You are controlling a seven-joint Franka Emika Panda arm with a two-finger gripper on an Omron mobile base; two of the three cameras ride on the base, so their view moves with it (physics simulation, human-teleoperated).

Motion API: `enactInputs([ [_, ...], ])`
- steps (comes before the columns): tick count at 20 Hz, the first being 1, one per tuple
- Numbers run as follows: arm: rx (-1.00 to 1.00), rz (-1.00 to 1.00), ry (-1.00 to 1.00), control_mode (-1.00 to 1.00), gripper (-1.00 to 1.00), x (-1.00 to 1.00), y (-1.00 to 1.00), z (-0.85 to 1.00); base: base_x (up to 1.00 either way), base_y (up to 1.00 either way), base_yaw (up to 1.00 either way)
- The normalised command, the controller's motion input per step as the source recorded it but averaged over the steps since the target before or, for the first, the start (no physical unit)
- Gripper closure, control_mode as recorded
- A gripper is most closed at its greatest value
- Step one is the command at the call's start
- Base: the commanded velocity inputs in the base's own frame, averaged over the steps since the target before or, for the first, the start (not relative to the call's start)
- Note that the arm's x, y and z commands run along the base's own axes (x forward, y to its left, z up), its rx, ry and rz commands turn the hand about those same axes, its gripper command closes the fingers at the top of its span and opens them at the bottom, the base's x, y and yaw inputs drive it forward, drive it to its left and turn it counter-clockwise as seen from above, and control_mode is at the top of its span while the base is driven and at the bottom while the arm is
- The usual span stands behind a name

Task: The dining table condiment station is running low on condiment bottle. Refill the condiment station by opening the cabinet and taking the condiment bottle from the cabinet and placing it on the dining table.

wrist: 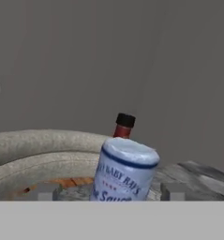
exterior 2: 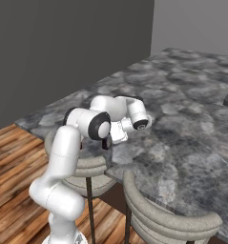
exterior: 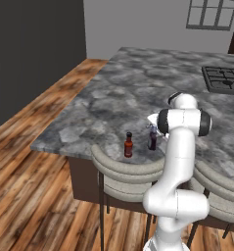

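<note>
The condiment bottle, dark purple with a pale label, stands upright on the dining table near its front edge. In the hand view the condiment bottle sits between my two fingertips, with a gap on each side. My gripper is open around it and grips nothing. From the left base view the gripper hangs just over the bottle's cap. A small red bottle with a black cap stands just left of it, also seen behind it as the red bottle. The cabinet is out of view.
Curved grey stool backs press against the table's front edge below the bottles; another stool back is to the right. A black cooktop is set in the table's far right. Wooden floor spreads to the left.
</note>
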Motion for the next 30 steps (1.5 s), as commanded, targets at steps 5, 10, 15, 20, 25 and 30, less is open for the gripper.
enactInputs([
  [5,0.0,0.0,0.0,-1.0,-1.0,0.01,0.0,0.0,0.0,0.0,0.0],
  [10,-0.01,0.0,0.0,-1.0,-1.0,0.0,0.0,0.44,0.0,0.0,0.0],
  [15,-0.08,0.0,-0.02,-1.0,-1.0,-0.02,0.0,0.81,0.0,0.0,0.0],
  [20,-0.07,-0.05,-0.13,-1.0,-1.0,-0.42,0.0,0.74,0.0,0.0,0.0],
  [25,-0.07,-0.12,-0.25,-1.0,-1.0,-0.82,0.02,0.66,0.0,0.0,0.0],
  [30,-0.08,-0.18,-0.29,-1.0,-1.0,-0.99,0.07,0.73,0.0,0.0,0.0],
])
